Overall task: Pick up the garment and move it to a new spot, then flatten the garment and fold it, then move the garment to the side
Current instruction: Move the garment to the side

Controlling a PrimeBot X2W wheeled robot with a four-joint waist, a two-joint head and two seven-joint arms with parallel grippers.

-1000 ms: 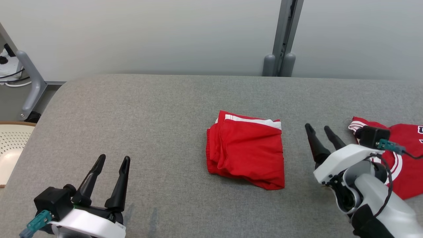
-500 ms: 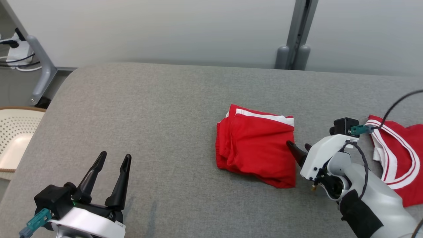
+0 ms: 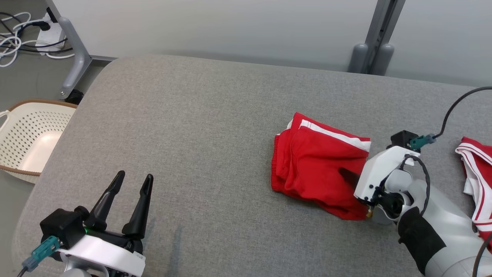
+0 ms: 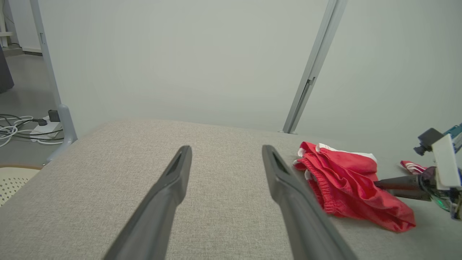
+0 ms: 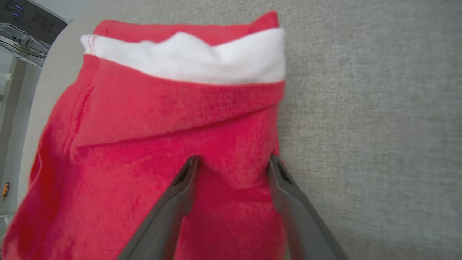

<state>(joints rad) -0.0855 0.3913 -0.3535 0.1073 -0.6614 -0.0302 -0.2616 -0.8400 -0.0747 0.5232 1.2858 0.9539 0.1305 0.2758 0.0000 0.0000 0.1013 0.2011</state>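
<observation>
Red shorts (image 3: 315, 165) folded, only the move aside remaining, right gripper (image 5: 232, 159) spread open astride their right edge, clasping nothing.

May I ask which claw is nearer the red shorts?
Right. The right claw is over the red shorts, jaws open; the left claw is far off to their left.

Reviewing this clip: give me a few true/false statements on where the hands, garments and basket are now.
1. The right hand has its fingers spread on the folded red garment. True.
2. The left hand grips that garment. False: it is open over bare table, apart from it.
3. A second red-and-white garment lies to the robot's right. True.
4. The basket stands on the table. False: it stands beside the table, lower down.
</observation>
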